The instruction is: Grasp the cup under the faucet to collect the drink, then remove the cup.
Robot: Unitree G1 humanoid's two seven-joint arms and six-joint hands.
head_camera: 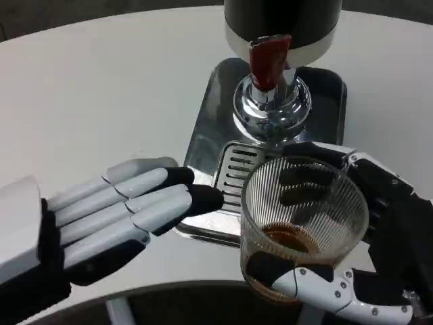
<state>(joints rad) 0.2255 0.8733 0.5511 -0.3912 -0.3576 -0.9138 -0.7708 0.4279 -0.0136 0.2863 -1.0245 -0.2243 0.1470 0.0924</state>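
**Cup held clear of the faucet, a little drink inside**

The left hand (128, 213) is held high over the table's (101, 81) near edge, fingers straight, side by side and holding nothing, dark fingertips reaching the left rim of the tray (203, 135). The steel tray runs from the near edge towards the far edge; a slotted grate (233, 169) sits in its near part. At the tray's far end stands the dispenser (281, 20), black above, with a red lever (268, 57) over a chrome faucet (272, 108). Nearer than the faucet, by the table's near edge, the ribbed clear cup (304, 220) is upright in the right hand (379, 257), whose fingers wrap its far side, with the thumb on its near side. A shallow pool of brown drink (291, 238) covers the cup's bottom.
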